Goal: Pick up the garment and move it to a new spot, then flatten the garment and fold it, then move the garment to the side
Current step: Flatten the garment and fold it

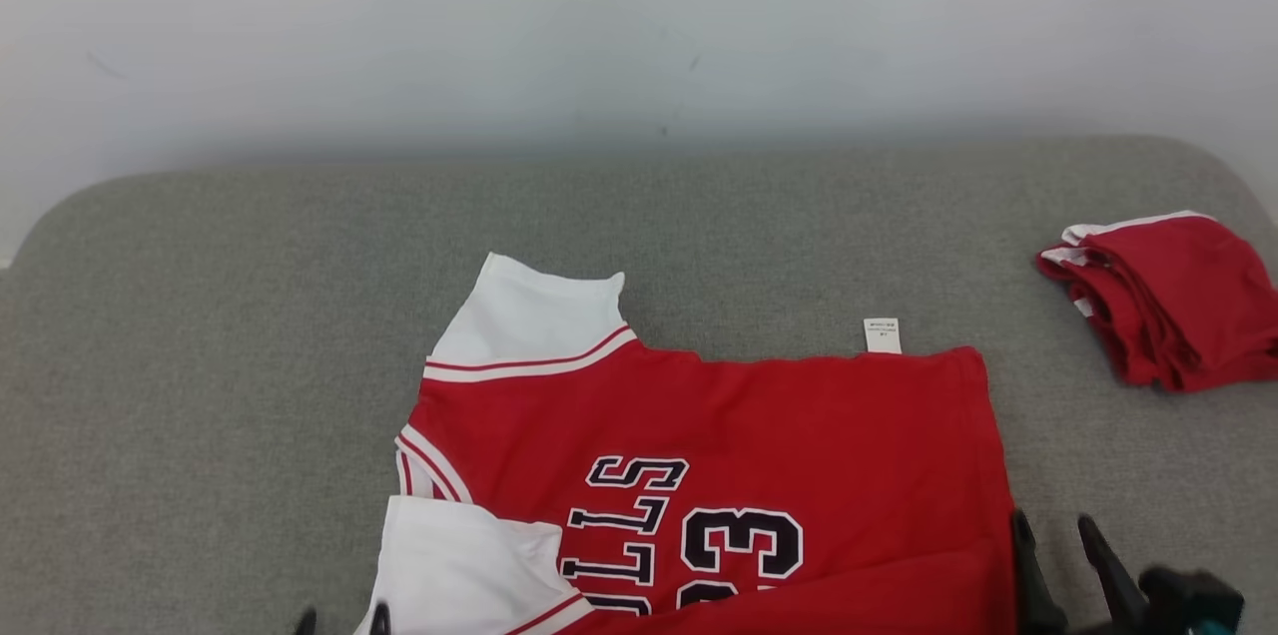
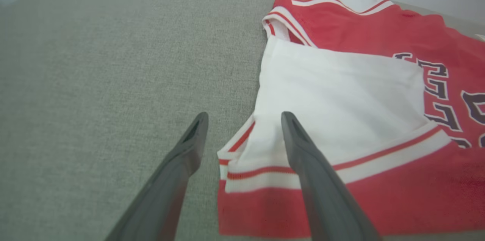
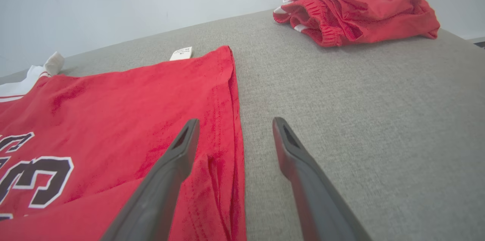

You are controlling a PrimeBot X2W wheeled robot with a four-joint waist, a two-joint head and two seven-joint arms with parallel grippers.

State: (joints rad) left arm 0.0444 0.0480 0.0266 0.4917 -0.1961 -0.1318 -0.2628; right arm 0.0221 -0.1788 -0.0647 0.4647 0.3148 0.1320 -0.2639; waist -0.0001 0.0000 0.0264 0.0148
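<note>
Head view: jersey (image 1: 719, 475) spread flat at surface's (image 1: 200, 365) near edge, sleeve folded inward, ready for next fold. Left fingers (image 2: 295, 135) released, straddling sleeve hem; right fingers (image 3: 189, 135) released at side hem. Shorts (image 1: 1163, 296) parked far-right.

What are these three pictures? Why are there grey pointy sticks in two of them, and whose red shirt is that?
These come from a robot that is learning to fold clothes. The top picture is from a camera on its head, looking down at a grey cushioned surface. The other two come from little cameras on its wrists. The pointy sticks are the robot's fingers: two on the left gripper and two on the right gripper. Both grippers are open and hold nothing. On the surface lies a red jersey with white sleeves, dark letters and a number, one edge folded over. A small white tag sticks out at its far edge. Off to the right sits a second red garment, bunched up. I cannot tell whose they are.
</note>
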